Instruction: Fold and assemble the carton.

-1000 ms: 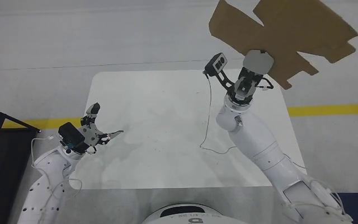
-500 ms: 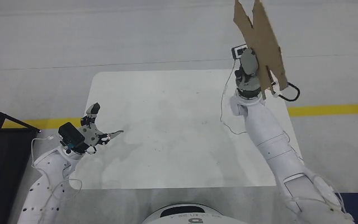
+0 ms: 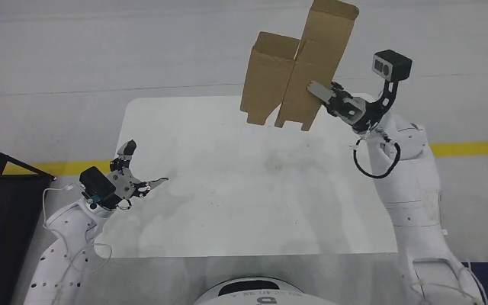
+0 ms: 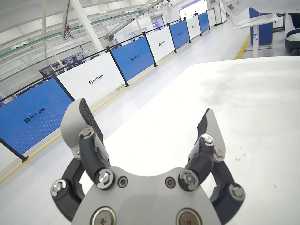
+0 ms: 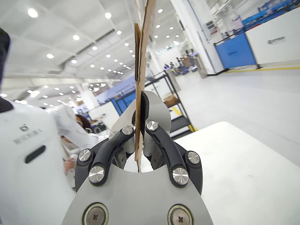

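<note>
At the far right corner of the white table (image 3: 229, 206), the robot's right gripper (image 3: 316, 89) holds a flattened brown carton (image 3: 293, 72) in the air, its fingers shut tight on the card's near edge. From that arm's own camera the card (image 5: 140, 71) shows edge-on, two layers pinched between the pads. The sheet hangs above the table's far edge without touching it. It spreads away from the holding gripper toward the table's middle, and its long flaps run roughly front to back, tipped a little to one side. Over the near left edge of the table, the left gripper (image 3: 145, 164) hovers with its fingers spread wide and nothing between them. It is well apart from the carton, with most of the bare tabletop lying between. The carton looks not yet opened into a box. The free side of the card faces the idle arm, so that arm would seem to have to cross the table, or the card be brought down toward it, before any folding can begin.
</note>
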You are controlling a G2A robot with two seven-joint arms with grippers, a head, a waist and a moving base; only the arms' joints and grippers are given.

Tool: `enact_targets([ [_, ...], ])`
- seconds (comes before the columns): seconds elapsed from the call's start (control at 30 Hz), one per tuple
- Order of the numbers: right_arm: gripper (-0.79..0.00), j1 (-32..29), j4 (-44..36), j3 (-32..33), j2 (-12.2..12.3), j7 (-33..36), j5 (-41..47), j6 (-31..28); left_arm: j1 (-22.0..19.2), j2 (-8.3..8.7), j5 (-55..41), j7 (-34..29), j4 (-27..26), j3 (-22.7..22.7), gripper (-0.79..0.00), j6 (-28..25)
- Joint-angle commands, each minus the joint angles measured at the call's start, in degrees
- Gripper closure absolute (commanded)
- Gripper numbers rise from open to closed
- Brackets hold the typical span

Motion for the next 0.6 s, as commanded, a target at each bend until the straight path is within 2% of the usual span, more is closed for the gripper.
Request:
enact_targets([
  [0.0, 0.000, -1.5, -2.2, 0.9, 0.0, -3.1, -8.3, -1.2, 0.0, 0.00, 0.0, 0.0, 0.0, 0.0, -0.785, 0.0],
  [0.07, 0.000, -3.6, -3.8, 1.8, 0.0, -6.6, -12.8, -1.7, 0.0, 0.00, 0.0, 0.0, 0.0, 0.0, -0.785, 0.0],
  [0.17, 0.000, -6.5, -4.6, 2.3, 0.0, -10.4, -12.1, -4.4, 0.0, 0.00, 0.0, 0.0, 0.0, 0.0, -0.785, 0.0],
  [0.57, 0.000, -6.5, -4.6, 2.3, 0.0, -10.4, -12.1, -4.4, 0.0, 0.00, 0.0, 0.0, 0.0, 0.0, -0.785, 0.0],
])
